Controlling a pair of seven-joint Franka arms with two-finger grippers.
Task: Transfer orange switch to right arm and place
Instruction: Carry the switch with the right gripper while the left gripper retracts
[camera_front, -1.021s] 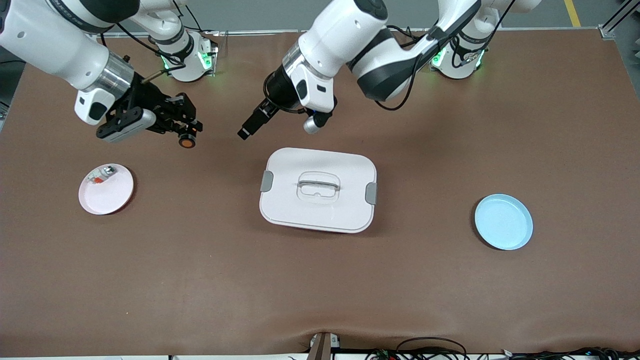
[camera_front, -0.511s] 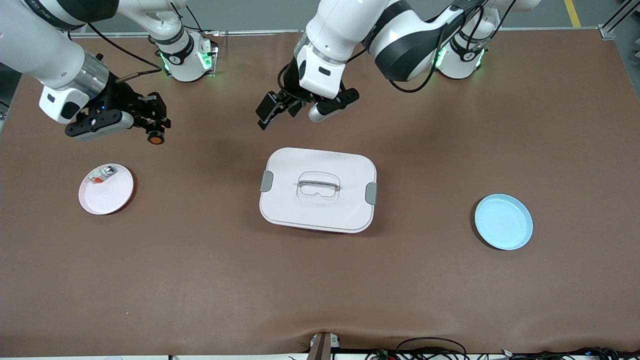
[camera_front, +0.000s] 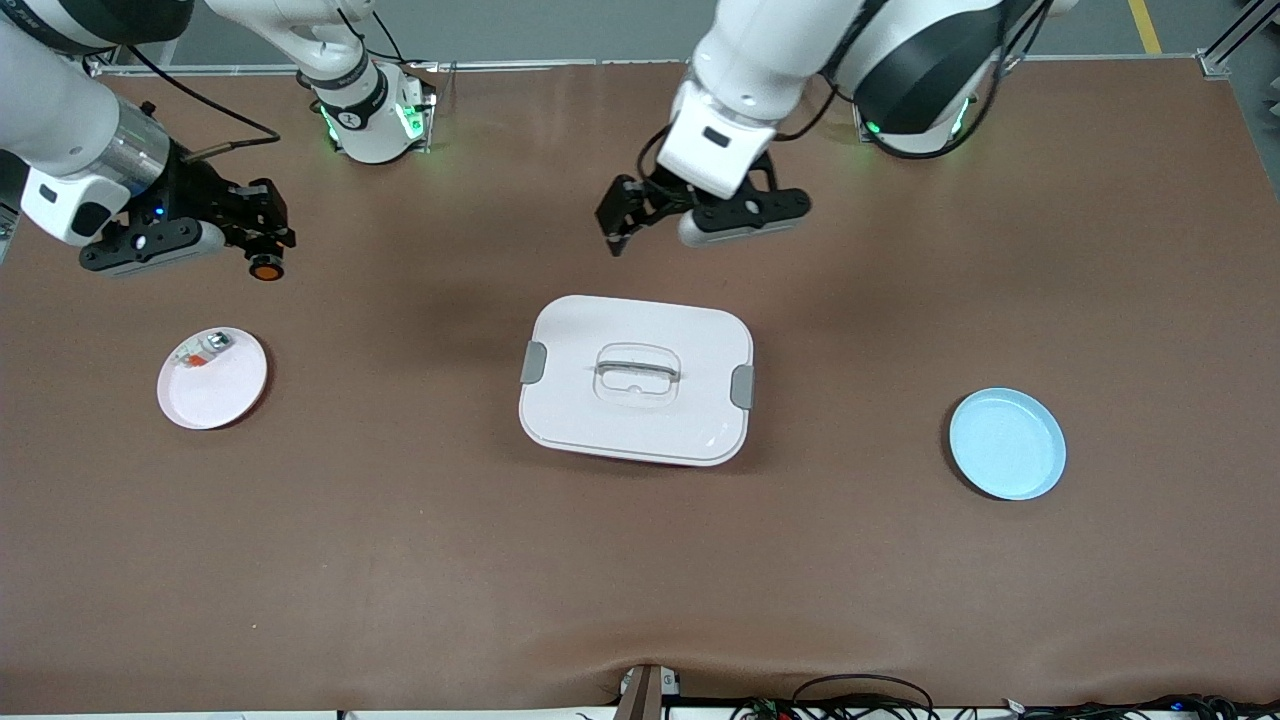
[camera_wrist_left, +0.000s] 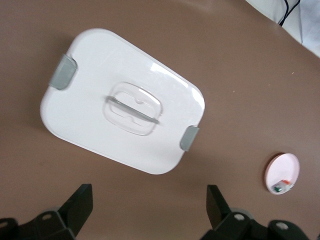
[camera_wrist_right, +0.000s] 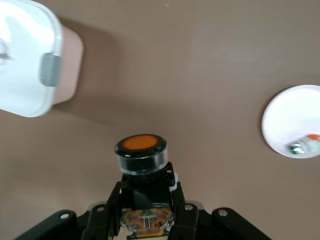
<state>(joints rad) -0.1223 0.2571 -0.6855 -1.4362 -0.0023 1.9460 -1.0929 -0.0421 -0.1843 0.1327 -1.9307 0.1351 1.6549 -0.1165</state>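
Since a second ago both arms have drawn apart: the right gripper (camera_front: 262, 255), clamped on the switch (camera_front: 265, 270), has moved toward its end of the table, above bare table near the pink plate (camera_front: 225, 395). The left gripper (camera_front: 690, 215), fingers spread and empty, has retreated above the table by the box (camera_front: 636, 380). The switch is a stubby black cylinder with an orange face; its rear shows between the fingers

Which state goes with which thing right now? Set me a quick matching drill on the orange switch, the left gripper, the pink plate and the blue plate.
Things:
1. orange switch
2. left gripper
3. pink plate
4. blue plate

States:
A. holds a small white-and-silver part
B. open, holding nothing, over bare table
C. clamped in the right gripper, up in the air
D. nothing on it, toward the left arm's end of the table

Pairs: 1-C, 2-B, 3-A, 4-D
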